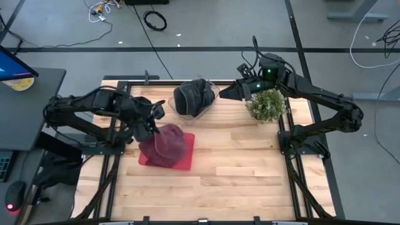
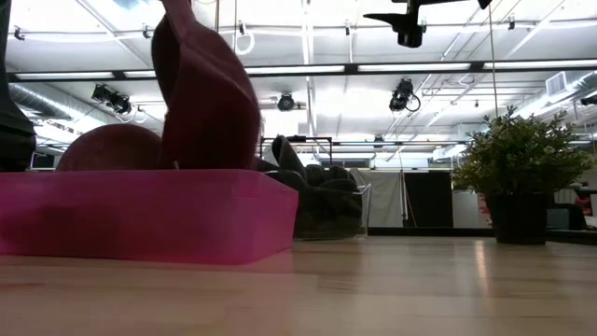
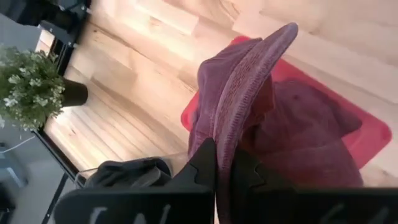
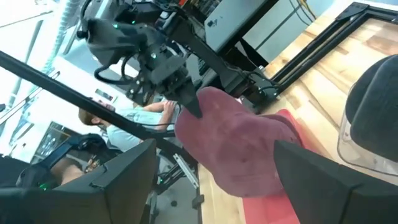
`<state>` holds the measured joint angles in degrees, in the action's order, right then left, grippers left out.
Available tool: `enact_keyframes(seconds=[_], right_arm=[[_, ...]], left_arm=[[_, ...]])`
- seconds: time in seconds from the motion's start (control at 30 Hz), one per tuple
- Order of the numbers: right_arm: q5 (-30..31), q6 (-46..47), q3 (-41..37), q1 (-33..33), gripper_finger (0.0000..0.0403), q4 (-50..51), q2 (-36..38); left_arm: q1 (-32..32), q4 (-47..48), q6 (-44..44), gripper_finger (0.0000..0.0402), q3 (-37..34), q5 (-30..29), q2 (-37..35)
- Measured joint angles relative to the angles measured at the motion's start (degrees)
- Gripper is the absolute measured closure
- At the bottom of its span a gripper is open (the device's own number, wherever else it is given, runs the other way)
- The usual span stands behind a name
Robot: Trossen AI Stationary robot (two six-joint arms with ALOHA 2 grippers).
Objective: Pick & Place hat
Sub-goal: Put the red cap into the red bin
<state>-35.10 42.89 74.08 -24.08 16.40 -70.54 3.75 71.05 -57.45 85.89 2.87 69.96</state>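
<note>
A maroon hat (image 3: 239, 93) hangs over the red tray (image 1: 187, 164) at the table's left, with my left gripper (image 3: 225, 177) shut on it. A second maroon hat (image 3: 305, 124) lies in the tray, under the first. In the low view the held hat (image 2: 201, 89) drops behind the tray's pink wall (image 2: 140, 215). My right gripper (image 1: 224, 94) stands open high at the far right, between a clear container of black hats (image 1: 194, 97) and a potted plant (image 1: 267, 105), with nothing between its fingers. My left gripper pinches the maroon hat's brim edge (image 3: 225, 134) between its two fingers. The fingers slant down from the table's left side. The hat hangs below them, brim upward and crown down over the tray. Whether its lower end touches the hat underneath, I cannot tell.
The clear container (image 2: 331, 201) stands at the far middle of the table, and the plant (image 2: 522, 177) at the far right. Bare wood lies along the near half. In the right wrist view a person (image 4: 134, 115) sits beyond the table's left side.
</note>
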Motion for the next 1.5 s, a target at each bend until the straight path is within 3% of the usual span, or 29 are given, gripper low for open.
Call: enact_keyframes(seconds=[0.37, 0.6, 0.97, 1.5], right_arm=[[2.30, 0.13, 0.00, 0.02, 0.0080, 0.00, -0.18], [2.30, -0.12, -0.02, 0.02, 0.0080, 0.26, -0.72], [2.15, -1.38, -0.02, 0.02, 0.0079, 0.66, -0.87], [-0.41, -3.87, -0.02, 0.02, 0.0079, 2.00, -0.87]], left_arm=[[0.19, -0.12, -7.46, 0.0391, -0.05, 0.36, 5.82], [0.22, -0.51, -1.45, 0.0391, -0.05, 0.38, 12.05], [0.19, -3.53, 0.13, 0.0391, -0.05, -0.28, 20.33], [0.32, -9.99, -4.49, 0.0391, -0.07, -3.15, 22.83]])
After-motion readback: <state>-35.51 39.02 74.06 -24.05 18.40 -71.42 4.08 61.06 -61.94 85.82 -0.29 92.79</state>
